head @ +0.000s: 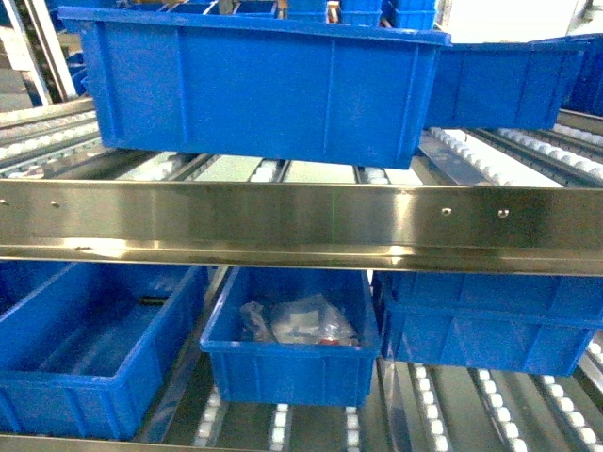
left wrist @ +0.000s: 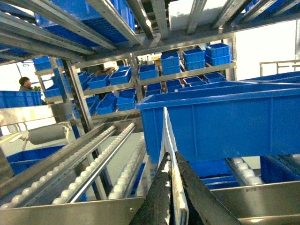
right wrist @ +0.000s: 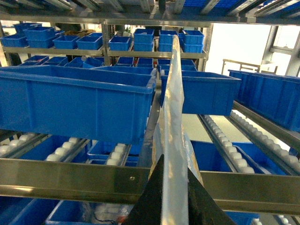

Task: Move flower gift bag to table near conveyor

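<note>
In the right wrist view my right gripper [right wrist: 175,161] is shut on the flower gift bag [right wrist: 172,93]. The bag is seen edge-on as a tall glossy white strip with orange print on its side, standing up from the jaws. In the left wrist view my left gripper [left wrist: 172,157] is shut on a thin white bag edge [left wrist: 166,131]; I cannot tell whether this is the same bag. The conveyor [head: 471,155] with its white rollers [left wrist: 93,159] slopes ahead of both grippers. Neither gripper shows in the head view. The table is out of view.
A shiny steel ledge [head: 301,226] crosses the head view. A large blue bin [head: 254,85] sits on the rollers above it. Below, a small blue bin [head: 292,348] holds plastic packets between other blue bins [head: 85,348]. More bins fill racks behind [right wrist: 93,42].
</note>
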